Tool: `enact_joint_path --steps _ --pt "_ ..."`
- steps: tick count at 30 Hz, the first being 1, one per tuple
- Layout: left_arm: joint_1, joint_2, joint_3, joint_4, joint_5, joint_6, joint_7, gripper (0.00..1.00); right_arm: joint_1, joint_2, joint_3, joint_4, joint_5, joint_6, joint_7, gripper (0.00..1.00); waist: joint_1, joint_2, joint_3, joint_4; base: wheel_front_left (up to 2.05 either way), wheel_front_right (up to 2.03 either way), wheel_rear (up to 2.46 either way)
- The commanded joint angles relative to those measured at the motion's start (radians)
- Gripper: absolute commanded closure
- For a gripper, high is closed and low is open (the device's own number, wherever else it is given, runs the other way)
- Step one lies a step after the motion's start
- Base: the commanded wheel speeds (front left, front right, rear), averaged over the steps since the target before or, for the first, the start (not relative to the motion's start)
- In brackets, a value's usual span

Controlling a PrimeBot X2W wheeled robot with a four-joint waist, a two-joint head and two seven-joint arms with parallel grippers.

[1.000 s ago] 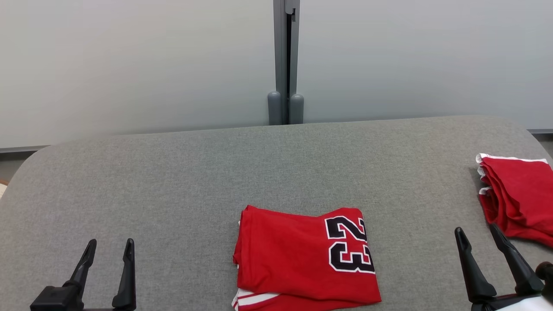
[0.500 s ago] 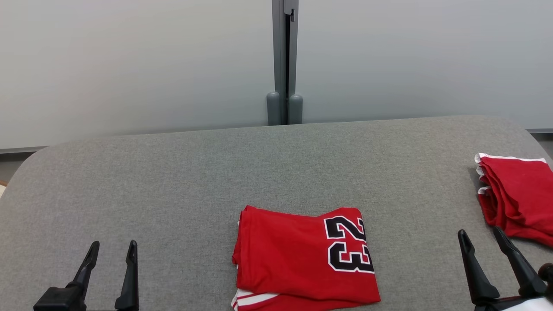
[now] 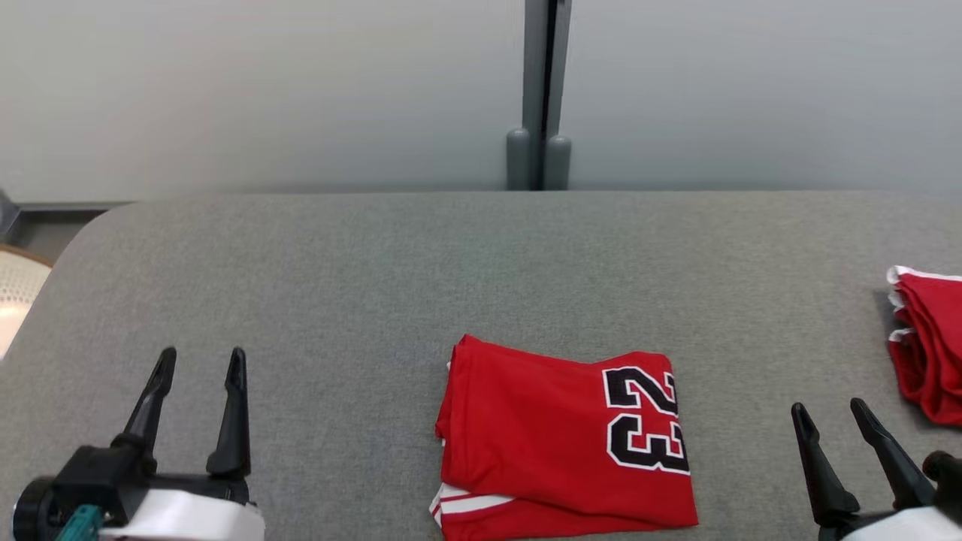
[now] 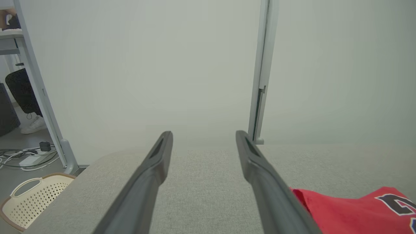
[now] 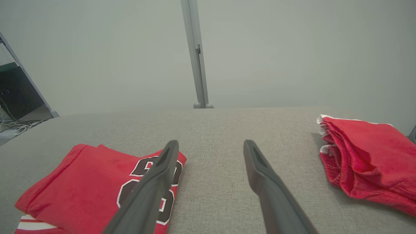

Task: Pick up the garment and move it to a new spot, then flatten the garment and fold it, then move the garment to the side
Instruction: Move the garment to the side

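Nearest, the left gripper [image 3: 202, 355] and the right gripper [image 3: 827, 407] hover spread, holding nothing. Between them the folded red jersey with black number 23 [image 3: 564, 439] lies on the grey felt-covered table [image 3: 376, 263]. It looks light, soft and floppy, so I would pinch all layers at both side edges. Farther right lies another red folded cloth [image 3: 928, 338].

Red garment [image 3: 541, 428], black numerals, perhaps white-striped.

Over the table I count two grippers, the left gripper [image 3: 204, 353] and the right gripper [image 3: 827, 407]. There are two red cloth items, one folded jersey [image 3: 556, 436] and one red pile [image 3: 928, 346] whose layers I cannot count. I also count one grey table [image 3: 376, 263], one cream basket [image 4: 35, 198] and one grey post [image 3: 545, 90].
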Motion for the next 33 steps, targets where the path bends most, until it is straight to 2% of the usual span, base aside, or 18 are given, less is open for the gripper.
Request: enact_joint_path --steps 1,4,7,11,15,16,17,18,24,33 --pt "-0.05 0.003 -0.004 -0.005 0.012 -0.009 -0.008 0.0 -0.032 0.002 0.006 0.021 0.005 0.0 0.003 0.0 0.0 -0.0001 0.065 0.057 0.0 0.0 0.0" --pt "-0.118 -0.015 -0.016 0.0 0.016 -0.023 -0.027 0.0 -0.072 0.016 0.022 0.095 0.009 0.0 0.003 0.0 0.0 -0.0001 0.128 0.118 0.0 0.0 0.0" --pt "-0.191 -0.041 -0.027 0.025 0.015 -0.042 -0.056 0.0 -0.132 0.038 0.051 0.221 0.012 0.0 -0.01 0.0 0.0 -0.0001 0.183 0.179 0.0 0.0 0.0" --pt "-0.228 -0.059 -0.033 0.054 0.02 -0.058 -0.072 0.0 -0.164 0.047 0.078 0.348 0.009 0.0 0.004 0.0 0.0 -0.0001 0.205 0.212 0.0 0.0 0.0" --pt "-0.243 -0.062 -0.033 0.072 0.029 -0.062 -0.08 0.0 -0.174 0.057 0.105 0.399 0.01 0.0 0.011 0.0 0.0 -0.0001 0.214 0.222 0.0 0.0 0.0" --pt "-0.246 -0.063 -0.032 0.076 0.03 -0.066 -0.081 0.0 -0.172 0.059 0.111 0.412 0.009 0.0 0.014 0.39 0.0 -0.0001 0.216 0.223 0.0 0.0 0.0" --pt "-0.247 -0.064 -0.031 0.081 0.031 -0.067 -0.083 0.0 -0.169 0.063 0.118 0.417 0.011 0.0 0.013 0.86 0.0 -0.0001 0.217 0.222 0.0 0.0 0.0" --pt "-0.246 -0.065 -0.028 0.084 0.031 -0.068 -0.084 0.0 -0.168 0.063 0.122 0.419 0.011 0.0 0.013 1.0 0.0 -0.0001 0.218 0.22 0.0 0.0 0.0" --pt "-0.241 -0.052 -0.036 0.082 0.055 -0.077 -0.088 0.0 -0.188 0.013 0.129 0.323 -0.046 -0.001 -0.009 1.0 0.0 -0.0001 0.213 0.151 0.0 0.0 0.0" --pt "-0.249 -0.044 -0.049 0.066 0.052 -0.094 -0.087 0.0 -0.24 -0.079 0.178 0.165 -0.053 -0.001 0.064 1.0 0.0 -0.0001 0.218 -0.104 0.0 0.0 0.0"
